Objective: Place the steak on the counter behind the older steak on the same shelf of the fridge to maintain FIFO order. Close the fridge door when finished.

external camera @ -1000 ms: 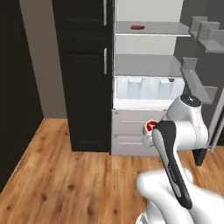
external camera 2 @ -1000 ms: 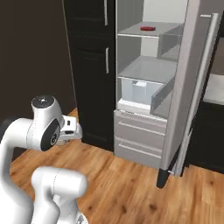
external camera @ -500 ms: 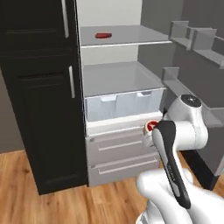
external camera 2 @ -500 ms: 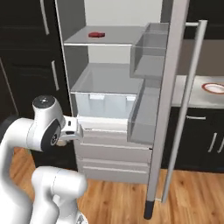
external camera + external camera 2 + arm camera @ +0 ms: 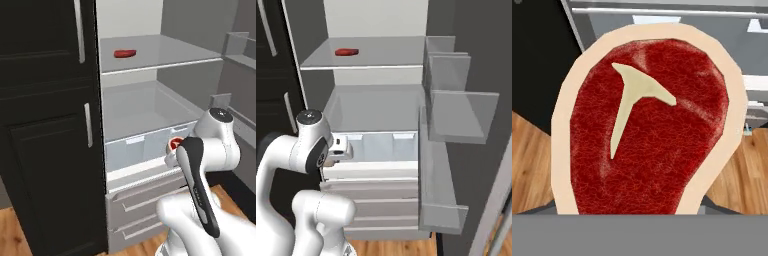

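Note:
The steak (image 5: pixel 647 130), red with a pale cream rim and a T-shaped bone, looms right in front of the hand camera, and my gripper (image 5: pixel 174 150) is shut on it at drawer height before the open fridge (image 5: pixel 150 105). Its red face (image 5: pixel 176 144) peeks out beside my wrist. The older steak (image 5: pixel 124 53) (image 5: pixel 346 52), flat and dark red, lies left of centre, about midway back on the upper shelf (image 5: pixel 165 60) (image 5: pixel 371 62). The fridge door (image 5: pixel 456 115) stands open to the right. The counter is out of view.
Black panelled cabinets (image 5: pixel 45 125) flank the fridge on the left. A clear-fronted drawer (image 5: pixel 145 145) and steel drawers (image 5: pixel 376 210) sit below the shelves. Door bins (image 5: pixel 456 75) jut out on the right. Wooden floor (image 5: pixel 532 145) lies below.
Both base views have shifted and the fridge has grown larger and nearer, so the base has driven up to it. The arm holds the same pose with the steak.

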Available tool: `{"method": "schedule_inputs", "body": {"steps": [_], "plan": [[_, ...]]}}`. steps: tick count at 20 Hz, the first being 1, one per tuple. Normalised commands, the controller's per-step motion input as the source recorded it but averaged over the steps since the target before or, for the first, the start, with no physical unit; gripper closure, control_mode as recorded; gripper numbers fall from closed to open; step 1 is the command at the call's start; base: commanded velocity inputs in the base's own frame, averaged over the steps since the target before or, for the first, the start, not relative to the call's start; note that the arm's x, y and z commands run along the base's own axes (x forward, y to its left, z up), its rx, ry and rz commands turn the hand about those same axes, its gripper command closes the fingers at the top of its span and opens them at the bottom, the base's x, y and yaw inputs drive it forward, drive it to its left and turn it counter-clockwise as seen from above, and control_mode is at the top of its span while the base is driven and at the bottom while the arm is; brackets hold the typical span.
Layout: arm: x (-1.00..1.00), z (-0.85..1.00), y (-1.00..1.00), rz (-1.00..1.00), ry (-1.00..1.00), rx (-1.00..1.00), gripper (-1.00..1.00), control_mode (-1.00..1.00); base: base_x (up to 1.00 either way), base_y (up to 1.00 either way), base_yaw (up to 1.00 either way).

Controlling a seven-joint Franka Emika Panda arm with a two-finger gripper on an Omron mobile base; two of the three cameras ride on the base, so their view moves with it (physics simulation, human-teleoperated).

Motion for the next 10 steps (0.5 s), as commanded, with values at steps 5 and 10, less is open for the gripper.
{"method": "schedule_inputs", "body": {"steps": [5, 10], "plan": [[0.00, 0.00, 0.00, 0.00, 0.00, 0.00, 1.00, 1.00, 0.95, 0.10, 0.02], [0.00, 0.00, 0.00, 0.00, 0.00, 0.00, 1.00, 1.00, 0.88, -0.38, 0.15]]}}
